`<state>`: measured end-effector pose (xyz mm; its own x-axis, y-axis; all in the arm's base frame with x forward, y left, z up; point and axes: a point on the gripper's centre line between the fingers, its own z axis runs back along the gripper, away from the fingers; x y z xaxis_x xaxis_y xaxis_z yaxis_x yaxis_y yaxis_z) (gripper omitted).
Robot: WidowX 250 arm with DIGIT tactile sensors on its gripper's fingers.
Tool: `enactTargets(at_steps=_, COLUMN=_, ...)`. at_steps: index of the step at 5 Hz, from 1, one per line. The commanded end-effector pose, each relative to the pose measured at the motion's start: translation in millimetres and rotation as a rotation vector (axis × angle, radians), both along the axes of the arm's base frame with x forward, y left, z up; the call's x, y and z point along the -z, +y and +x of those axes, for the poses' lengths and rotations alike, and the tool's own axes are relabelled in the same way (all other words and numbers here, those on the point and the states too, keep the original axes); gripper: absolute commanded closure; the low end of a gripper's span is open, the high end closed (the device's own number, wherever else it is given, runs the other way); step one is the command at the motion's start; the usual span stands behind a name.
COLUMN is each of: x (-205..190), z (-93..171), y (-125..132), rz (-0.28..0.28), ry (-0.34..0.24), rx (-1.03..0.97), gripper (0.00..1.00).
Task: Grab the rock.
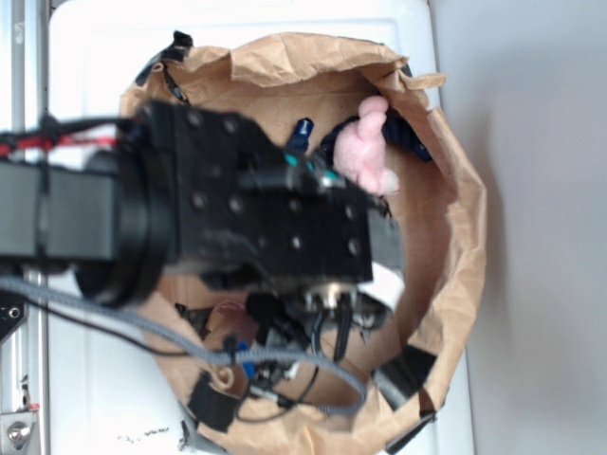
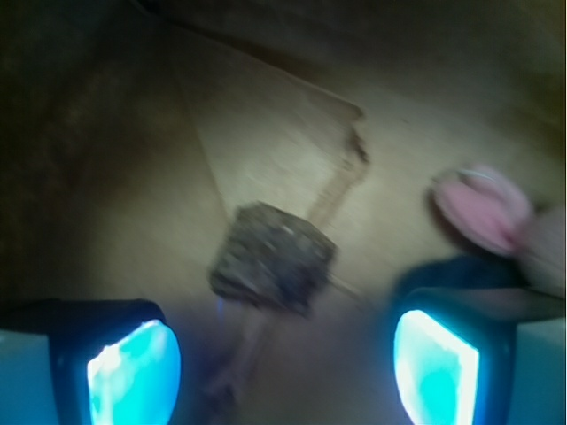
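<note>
Showing only on the wrist view, rock (image 2: 273,257) lies between gripper's (image 2: 283,372) parted jaws; exterior view hides it behind arm (image 1: 190,204).

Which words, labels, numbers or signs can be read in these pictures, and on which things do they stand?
None can be read.
Rock: no text.
Pink plush toy: no label seen.
Paper bag: plain brown.
Claw: blurred, no marking seen.

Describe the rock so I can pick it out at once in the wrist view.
Start at the brown paper floor of the bag. The rock lies just ahead of the open claw, between its glowing blue fingertips. It is a small, dark brown, rough block, unlike the soft pink plush toy to the right.
</note>
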<state>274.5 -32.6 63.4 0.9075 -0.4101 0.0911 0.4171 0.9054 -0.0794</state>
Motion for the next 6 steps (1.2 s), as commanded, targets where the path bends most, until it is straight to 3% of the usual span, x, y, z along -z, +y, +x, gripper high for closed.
enactTargets(at_steps=1, x=19.0, z=14.0, y=-43.4, rz=0.030, ry=-0.026, rx=0.040, gripper=0.00)
enactTargets(at_steps=2, x=44.3, z=15.6, y=-44.9, rz=0.093, ry=0.016, rx=0.024, gripper=1.00)
enactTargets(at_steps=3, x=37.5, z=13.6, y=-41.2, rz=0.079, ry=0.008, rx=0.034, gripper=1.00)
enactTargets(at_steps=4, x=7.9, z=9.8, y=-31.0, rz=0.022, ry=-0.016, rx=0.022, gripper=1.00)
enactTargets(at_steps=6, x=-83.8, z=-8.6, y=15.5, rz=-0.040, ry=-0.098, rx=-0.121, gripper=1.00)
